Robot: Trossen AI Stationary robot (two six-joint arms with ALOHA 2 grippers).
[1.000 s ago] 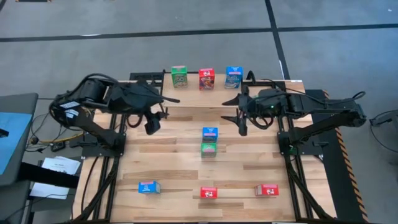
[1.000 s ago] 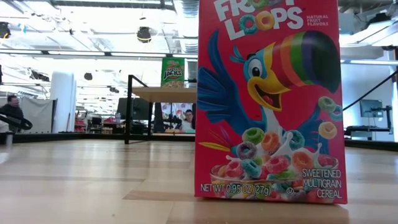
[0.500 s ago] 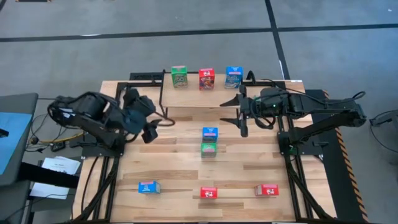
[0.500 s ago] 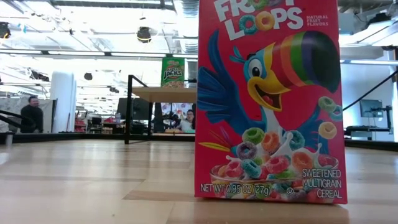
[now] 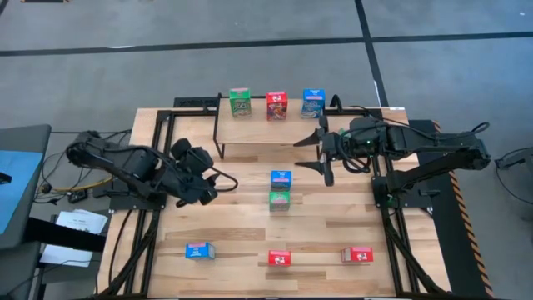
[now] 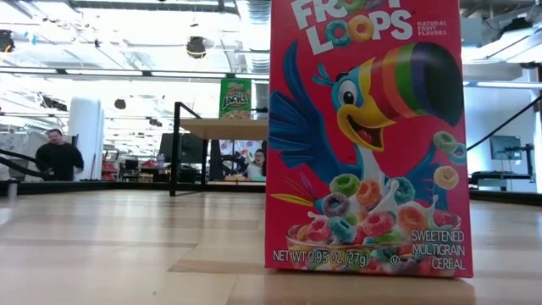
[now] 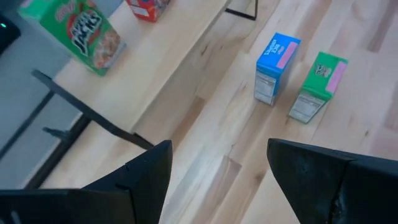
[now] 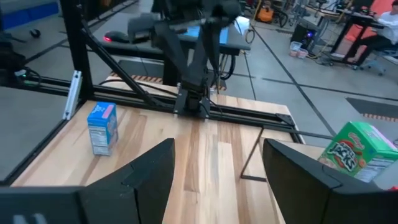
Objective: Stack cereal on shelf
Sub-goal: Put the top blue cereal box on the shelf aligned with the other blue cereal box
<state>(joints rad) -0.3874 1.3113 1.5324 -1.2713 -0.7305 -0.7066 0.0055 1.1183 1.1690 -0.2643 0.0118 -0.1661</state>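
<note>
High view: the shelf point(image 5: 275, 133) stands at the far edge of the bench point(image 5: 241, 221), with a green box point(image 5: 240, 102), a red box point(image 5: 276, 106) and a blue box point(image 5: 313, 103) upright in a row on it. Near the middle of the bench a second blue box point(image 5: 281, 178) and a second green box point(image 5: 280, 198) sit just beside each other. Along the near edge lie a third blue box point(image 5: 198, 251), a second red box point(image 5: 280, 258) and a third red box point(image 5: 357, 255), well apart from one another.

The left gripper point(image 5: 202, 188) hangs high over the left side of the bench, jaws spread and empty. The right gripper point(image 5: 315, 150) hovers by the shelf's right end, jaws also spread, holding nothing.

In the low view one red box fills the foreground, and a person point(image 6: 59, 157) stands in the room beyond.
</note>
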